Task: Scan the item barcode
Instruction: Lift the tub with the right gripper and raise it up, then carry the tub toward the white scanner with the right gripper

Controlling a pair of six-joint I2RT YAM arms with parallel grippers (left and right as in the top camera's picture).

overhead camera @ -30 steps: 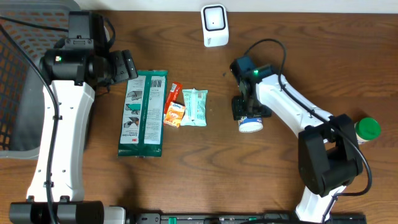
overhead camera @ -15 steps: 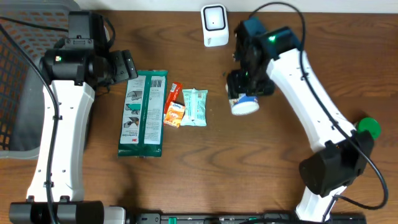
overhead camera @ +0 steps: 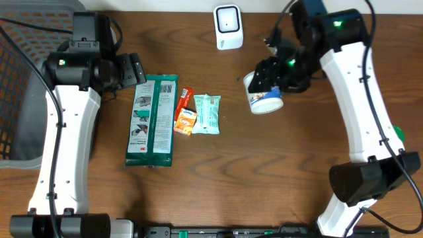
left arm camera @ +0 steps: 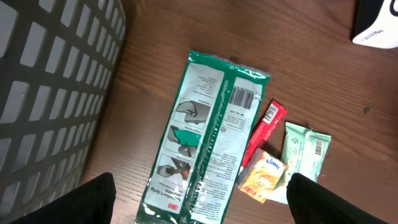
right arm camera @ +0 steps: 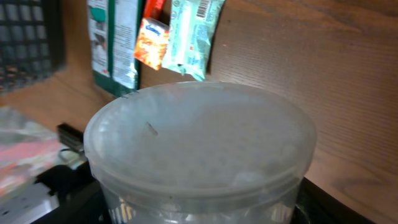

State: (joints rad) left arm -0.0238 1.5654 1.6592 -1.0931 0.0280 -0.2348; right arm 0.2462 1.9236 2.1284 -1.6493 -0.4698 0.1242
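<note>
Well, a grey basket (overhead camera: 16, 79) sat at the far left of the table (overhead camera: 218, 178). Just beside it hung the left gripper (overhead camera: 135, 69). Its jaws stood wide apart and had nothing in them.

Under it a long green pack (overhead camera: 152, 120) lay flat, and its barcode showed in the left wrist view. Next to the pack lay a red stick (overhead camera: 184, 100), touching an orange packet (overhead camera: 186, 123). A pale green packet (overhead camera: 207, 114) lay just right of those two.

A white scanner (overhead camera: 228, 26) stood at the back edge, near the middle.

Right of the packets, and a bit in front of the scanner, was the tub (overhead camera: 266, 100). The right gripper (overhead camera: 277, 76) had its jaws closed on the tub's sides and held it tipped, up off the table. In the right wrist view the tub's round, cloudy end (right arm camera: 199, 137) filled most of the picture, with the packets beyond it. I could not see a barcode on the tub.

At the far right, a bottle (overhead camera: 398, 134) with a green cap peeked out from behind the right arm.
</note>
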